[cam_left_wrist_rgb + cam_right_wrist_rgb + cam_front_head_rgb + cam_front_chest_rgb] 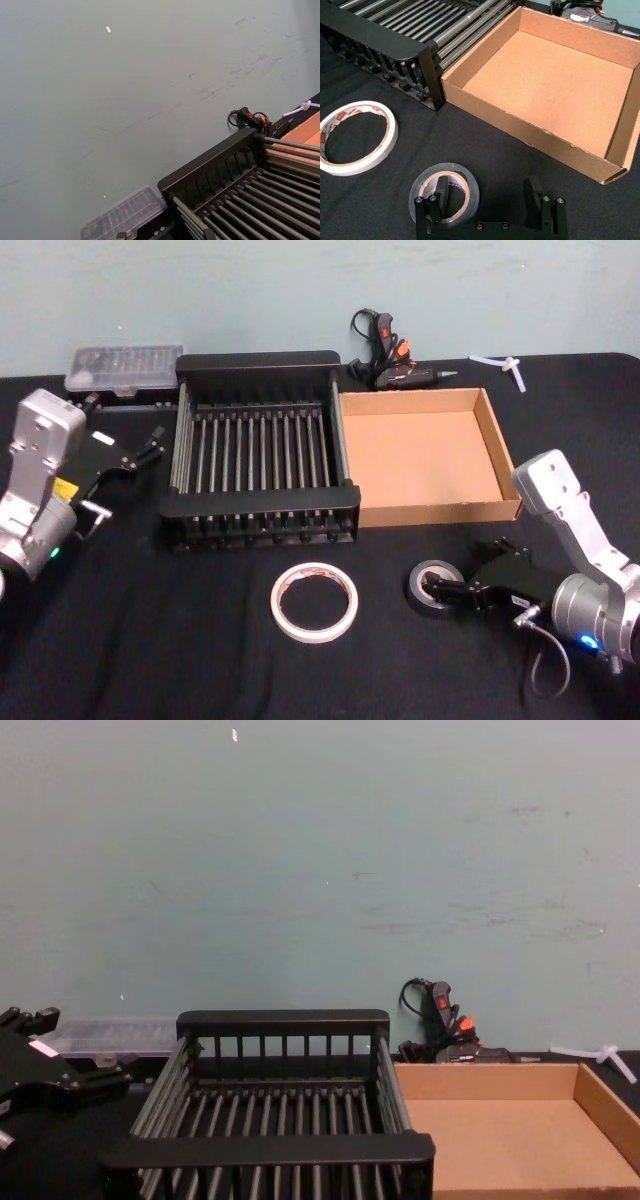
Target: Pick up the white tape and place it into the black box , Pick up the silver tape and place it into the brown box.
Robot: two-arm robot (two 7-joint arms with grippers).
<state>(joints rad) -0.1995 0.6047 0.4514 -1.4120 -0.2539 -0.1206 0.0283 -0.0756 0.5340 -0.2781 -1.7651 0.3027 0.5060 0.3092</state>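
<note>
The silver tape (pixel 434 586) (pixel 466 176) lies flat on the black cloth in front of the brown box (pixel 430 455) (pixel 545 80). My right gripper (pixel 458 592) (pixel 488 190) is open and low at it, one finger inside the roll's core and the other outside its rim. To the tape's left, the white tape (pixel 314 602) (pixel 390 136) lies flat in front of the black box (pixel 255 368) (pixel 380 42) (pixel 285 1020). Both boxes hold nothing. My left gripper (pixel 150 447) (pixel 95 1078) hangs open at the crate's left side.
A black and orange glue gun (pixel 385 355) (pixel 445 1015) lies behind the boxes by the wall. A clear plastic case (pixel 125 368) (pixel 125 217) sits at the back left, and a small white plastic piece (pixel 510 365) at the back right.
</note>
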